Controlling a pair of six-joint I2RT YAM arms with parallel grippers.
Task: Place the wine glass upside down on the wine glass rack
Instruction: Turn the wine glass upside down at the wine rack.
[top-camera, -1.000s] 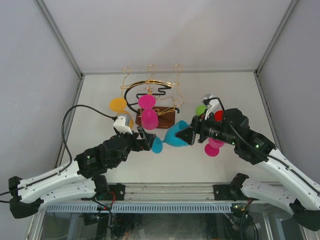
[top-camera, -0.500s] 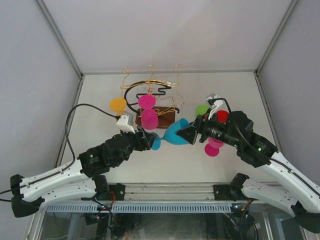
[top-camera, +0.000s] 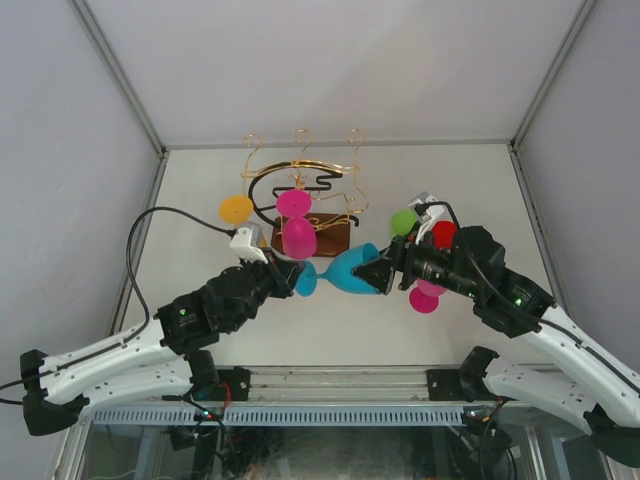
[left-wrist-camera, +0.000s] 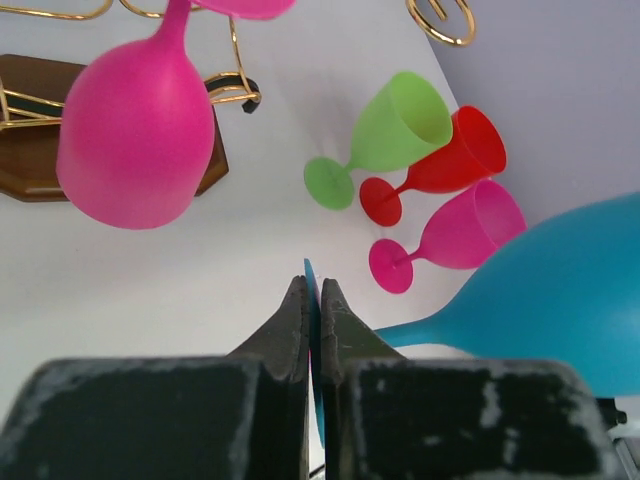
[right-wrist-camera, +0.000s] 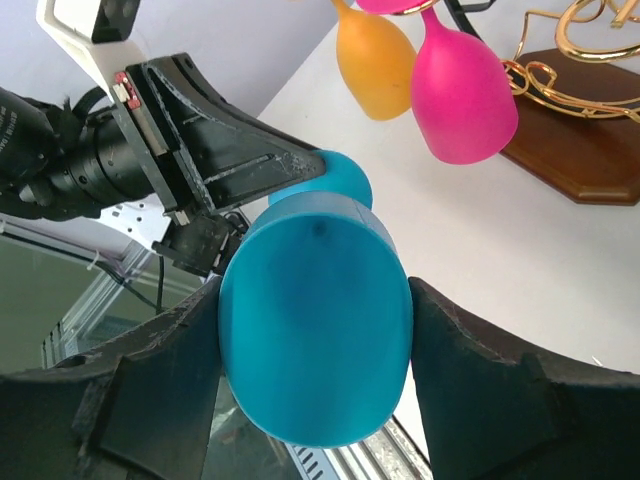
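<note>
A blue wine glass (top-camera: 345, 270) lies level in the air in front of the wine glass rack (top-camera: 322, 182), held at both ends. My right gripper (top-camera: 377, 272) is shut on its bowl (right-wrist-camera: 315, 320), one finger pressed to each side. My left gripper (left-wrist-camera: 312, 285) is shut on the thin edge of its foot (left-wrist-camera: 310, 272), with the stem and bowl (left-wrist-camera: 570, 290) running off to the right. The rack's gold wire arms carry a pink glass (top-camera: 297, 235) and an orange glass (top-camera: 236, 210), both hanging upside down above the dark wooden base (right-wrist-camera: 590, 140).
Three glasses lie on the table to the right of the rack: green (left-wrist-camera: 395, 130), red (left-wrist-camera: 440, 165) and pink (left-wrist-camera: 460, 230), close under my right arm. The hanging pink glass (left-wrist-camera: 135, 145) is just beyond my left fingers. Enclosure walls stand on both sides.
My left gripper has gone from open to shut on the blue glass's foot. The right gripper has kept its grip on the bowl and shifted slightly.
</note>
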